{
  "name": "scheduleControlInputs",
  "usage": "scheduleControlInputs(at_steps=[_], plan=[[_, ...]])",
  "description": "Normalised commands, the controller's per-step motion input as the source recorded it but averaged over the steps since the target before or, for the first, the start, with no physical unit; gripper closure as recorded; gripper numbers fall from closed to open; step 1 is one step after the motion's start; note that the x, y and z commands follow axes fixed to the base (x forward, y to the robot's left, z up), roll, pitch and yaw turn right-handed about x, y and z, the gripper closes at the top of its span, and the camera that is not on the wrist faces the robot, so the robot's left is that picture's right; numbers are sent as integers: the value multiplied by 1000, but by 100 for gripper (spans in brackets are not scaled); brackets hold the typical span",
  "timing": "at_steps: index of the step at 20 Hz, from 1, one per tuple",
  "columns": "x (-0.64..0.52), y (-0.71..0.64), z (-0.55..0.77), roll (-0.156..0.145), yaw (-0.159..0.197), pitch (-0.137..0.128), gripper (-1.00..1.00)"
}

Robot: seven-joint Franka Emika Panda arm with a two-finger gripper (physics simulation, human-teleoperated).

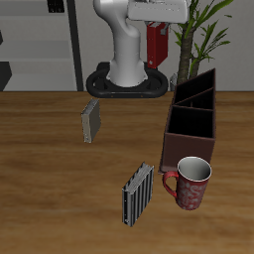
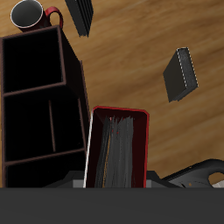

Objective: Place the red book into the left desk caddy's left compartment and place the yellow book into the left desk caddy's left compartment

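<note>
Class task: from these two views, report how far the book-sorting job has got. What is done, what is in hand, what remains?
Done: neither book is in the long maroon-brown desk caddy yet; its black compartments look empty. In hand: the gripper is shut on the small dark red hardcover book, lifted high above the table. Left: put it into the left compartment, then fetch the dull greyish-tan book standing on the wooden table.

No words or numbers to read.
The red book (image 2: pixel 118 149), the yellow book (image 1: pixel 91 120), the striped book (image 1: pixel 137 194), the mug (image 1: pixel 191 184) and the left desk caddy (image 1: pixel 189 149) show no writing.
</note>
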Motion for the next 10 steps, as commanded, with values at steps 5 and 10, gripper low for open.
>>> scheduleControlInputs(at_steps=[5,10], plan=[[-121,275,-170,26,2,5,100],[-124,255,-116,-12,53,-27,100]])
